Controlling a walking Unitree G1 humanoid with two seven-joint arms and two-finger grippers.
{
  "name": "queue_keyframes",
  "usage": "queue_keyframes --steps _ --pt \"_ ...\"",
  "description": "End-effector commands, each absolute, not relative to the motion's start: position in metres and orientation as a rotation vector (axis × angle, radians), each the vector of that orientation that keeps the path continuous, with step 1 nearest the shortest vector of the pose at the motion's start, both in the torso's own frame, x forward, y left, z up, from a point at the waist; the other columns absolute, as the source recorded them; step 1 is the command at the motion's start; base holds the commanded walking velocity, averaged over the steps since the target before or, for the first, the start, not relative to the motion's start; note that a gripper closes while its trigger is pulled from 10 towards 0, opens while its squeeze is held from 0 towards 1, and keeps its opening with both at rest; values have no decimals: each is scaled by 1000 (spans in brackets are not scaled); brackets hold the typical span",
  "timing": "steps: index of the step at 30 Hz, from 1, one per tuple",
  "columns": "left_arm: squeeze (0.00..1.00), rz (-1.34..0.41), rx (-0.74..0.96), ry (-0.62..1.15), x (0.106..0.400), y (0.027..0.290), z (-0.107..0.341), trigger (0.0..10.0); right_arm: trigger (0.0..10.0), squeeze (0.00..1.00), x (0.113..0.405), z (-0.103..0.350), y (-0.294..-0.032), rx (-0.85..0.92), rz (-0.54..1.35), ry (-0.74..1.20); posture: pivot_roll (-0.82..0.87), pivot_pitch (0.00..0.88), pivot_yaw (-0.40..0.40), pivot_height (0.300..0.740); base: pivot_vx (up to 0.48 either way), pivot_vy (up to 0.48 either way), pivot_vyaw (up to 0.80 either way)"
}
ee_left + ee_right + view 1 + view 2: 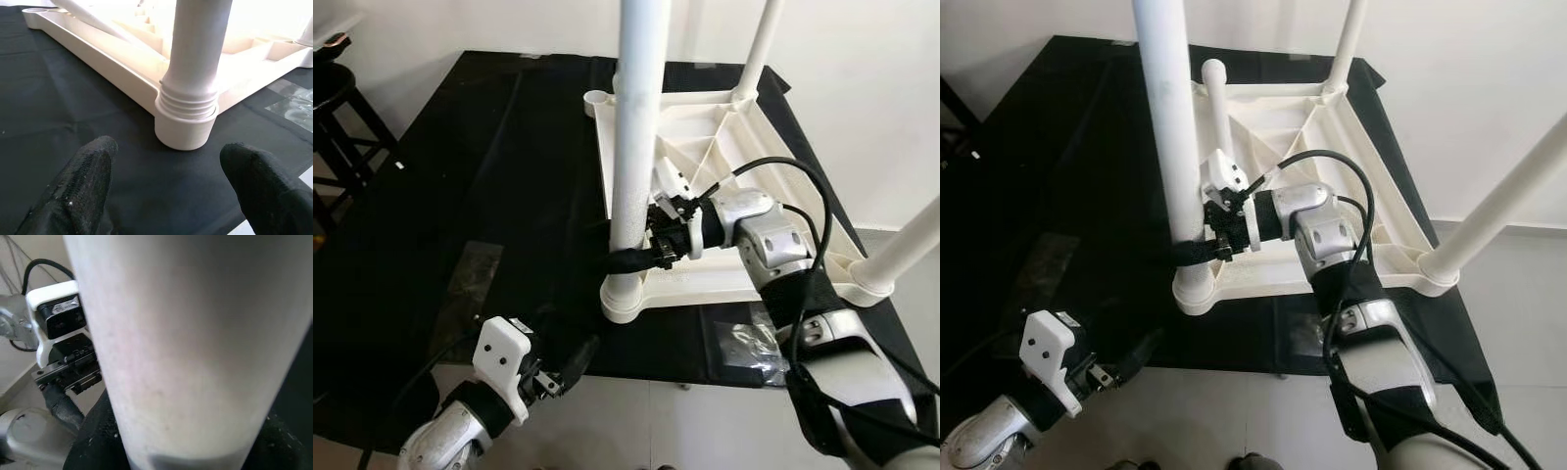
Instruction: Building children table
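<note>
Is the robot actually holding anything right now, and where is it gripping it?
Yes. The right pincer grips the near table leg low down, just above its socket. The left pincer is open and holds nothing.

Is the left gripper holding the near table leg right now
No. The left gripper hangs open over the black mat, apart from the near leg; the right gripper is the one clamped round it.

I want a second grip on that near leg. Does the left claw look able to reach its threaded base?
Probably yes. The left claw is open, facing the near leg at its socket, with only bare black cloth between them. The right claw grips higher up, leaving the base free.
</note>
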State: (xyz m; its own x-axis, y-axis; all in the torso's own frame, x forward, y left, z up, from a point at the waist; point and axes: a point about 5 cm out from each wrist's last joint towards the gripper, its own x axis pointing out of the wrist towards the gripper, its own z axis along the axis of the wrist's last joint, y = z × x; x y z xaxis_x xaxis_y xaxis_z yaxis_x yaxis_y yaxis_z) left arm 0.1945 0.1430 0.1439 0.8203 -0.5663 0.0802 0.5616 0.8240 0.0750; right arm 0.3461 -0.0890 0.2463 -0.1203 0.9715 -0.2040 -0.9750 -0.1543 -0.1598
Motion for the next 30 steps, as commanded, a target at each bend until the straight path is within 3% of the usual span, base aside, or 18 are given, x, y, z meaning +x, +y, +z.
queue_keyframes --steps 1,8,10,12,13,14,15,16,18,26,27,30 --pt "0 -602 39 -86 192 140 142 10000 0 0 343 244 -89 -306 1745 26 -94 182 -74 740 0 0 0" --pt "0 -600 34 -90 192 139 143 10000 0 0 345 234 -95 -305 1621 -10 -105 182 -80 740 0 0 0" --pt "0 -598 33 -92 193 140 143 10000 0 0 345 217 -91 -251 1374 -11 -119 182 -88 740 0 0 0" --pt "0 -598 33 -92 193 140 143 10000 0 0 345 217 -91 -251 1374 -11 -119 182 -88 740 0 0 0" --pt "0 -597 34 -92 194 141 143 10000 0 0 348 196 -85 -165 944 22 -134 181 -86 740 0 0 0" --pt "0 -595 34 -93 195 143 143 10000 0 0 323 169 -79 -120 771 90 -136 181 -71 740 0 0 0" --pt "0 -595 34 -93 195 143 143 10000 0 0 323 169 -79 -120 771 90 -136 181 -71 740 0 0 0" --pt "0 -595 37 -93 196 144 142 10000 0 0 300 151 -72 -105 695 155 -163 172 -55 740 0 0 0" --pt "0 -595 39 -92 198 146 142 10000 0 0 287 144 -69 -115 663 172 -171 161 -48 740 0 0 0" --pt "0 -599 48 -84 203 147 139 10000 0 0 293 150 -61 -149 707 133 -163 145 -40 740 0 0 0" --pt "0 -583 54 -83 204 151 138 10000 10000 0 302 157 -60 -154 706 102 -163 138 -25 740 0 0 0" --pt "0 -585 57 -81 205 151 138 10000 10000 0 304 161 -60 -147 706 87 -163 138 -25 740 0 0 0"
